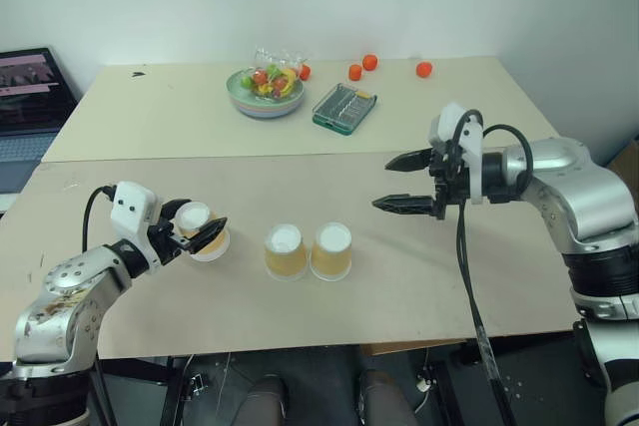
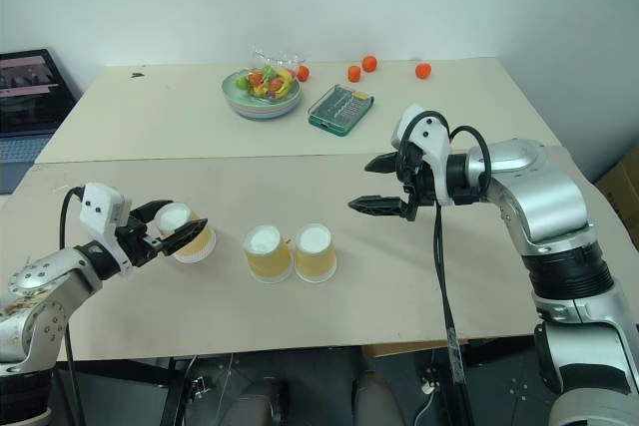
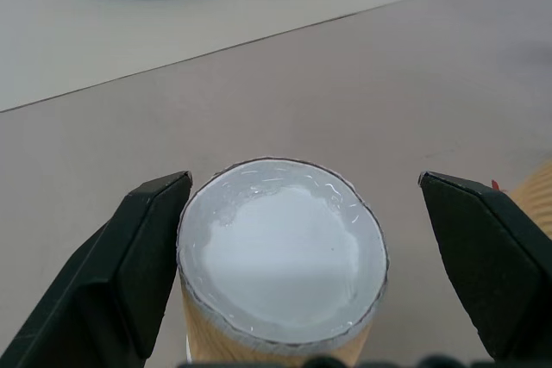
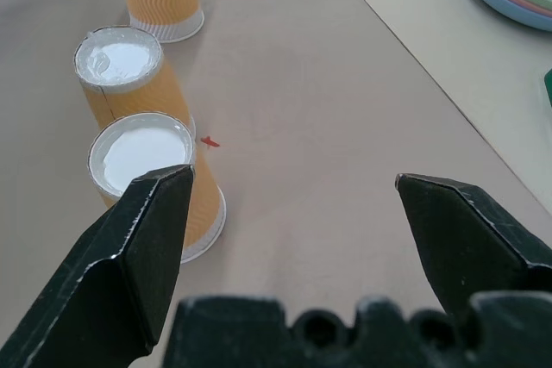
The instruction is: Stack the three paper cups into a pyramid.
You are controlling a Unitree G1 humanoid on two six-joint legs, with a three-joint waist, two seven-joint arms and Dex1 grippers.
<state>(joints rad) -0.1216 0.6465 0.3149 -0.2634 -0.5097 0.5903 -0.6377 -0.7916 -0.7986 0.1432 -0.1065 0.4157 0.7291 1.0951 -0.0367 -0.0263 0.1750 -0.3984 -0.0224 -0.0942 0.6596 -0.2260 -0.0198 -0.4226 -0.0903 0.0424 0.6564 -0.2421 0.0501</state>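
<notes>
Standing upturned | three paper cups (image 1: 286,251) | orange-tan, white bases up

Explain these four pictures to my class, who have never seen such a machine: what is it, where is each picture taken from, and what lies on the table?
This is a humanoid robot with two arms, each ending in a two-fingered black tool. Two pictures come from cameras in its head, looking down over the beige table. The other two come from cameras on its wrists, looking along the fingers.

Three small orange-tan paper cups stand upside down on the table. Two stand side by side. The left tool has its open fingers on either side of the third cup, not yet closed on it. The right tool hovers open, holding nothing.

Farther back lie a pale green bowl of fruit, a green case and small orange fruits.
</notes>
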